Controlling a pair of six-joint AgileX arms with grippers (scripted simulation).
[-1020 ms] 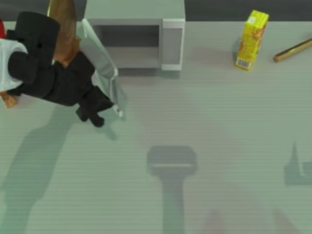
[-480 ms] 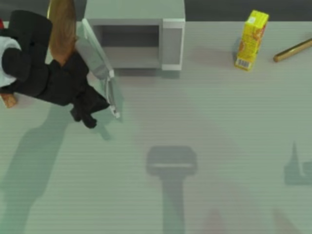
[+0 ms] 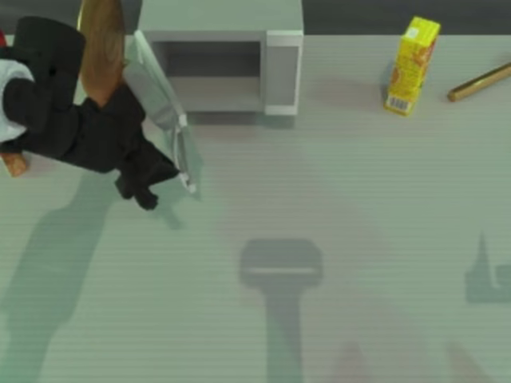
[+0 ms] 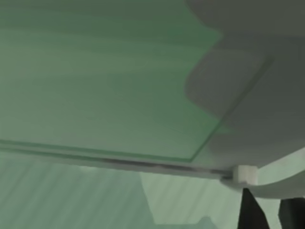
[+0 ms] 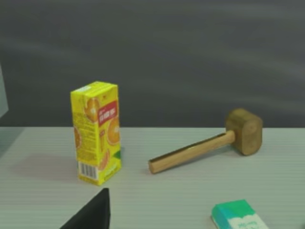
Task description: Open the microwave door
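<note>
Our black left gripper (image 3: 148,194) sits beside the swung-out white-framed microwave door with its grey translucent window (image 3: 164,112), but we cannot tell whether its fingers are parted or closed. Our left arm hides most of a brown wooden object (image 3: 101,44) behind it. The top view's edge cuts off the wooden-handled mallet (image 3: 479,82); the right wrist view crops a teal-and-white box (image 5: 240,218).

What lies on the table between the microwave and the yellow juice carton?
Nothing: in the top view the table is bare between the microwave and the juice carton, apart from faint shadow. The wooden mallet lies beyond the carton.
</note>
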